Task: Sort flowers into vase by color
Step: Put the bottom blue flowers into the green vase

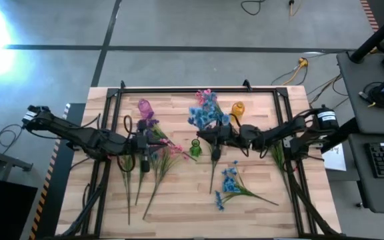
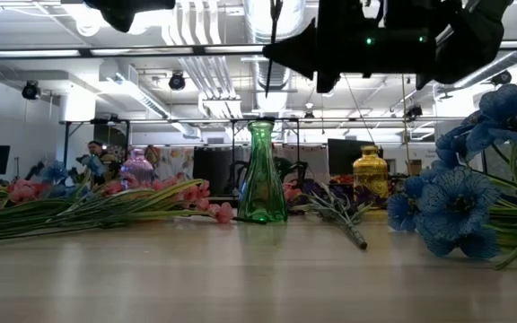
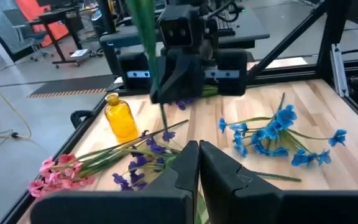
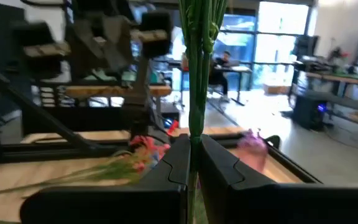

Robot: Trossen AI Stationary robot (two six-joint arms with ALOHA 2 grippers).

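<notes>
Right now the wooden table [image 1: 179, 207] fills the middle of the high view, with loose pink and purple flowers [image 1: 153, 163] lower left and a blue spray [image 1: 229, 183] lower centre. My right gripper [image 1: 213, 138], centre, is clamped on a blue sprig [image 1: 205, 113]; my left gripper [image 1: 143, 142], centre-left, is pinched closed, empty. I judge the risk is the green vase [image 1: 195, 147]: small, narrow-necked, just beside my right fingers, easily tipped by a swinging stem.
</notes>
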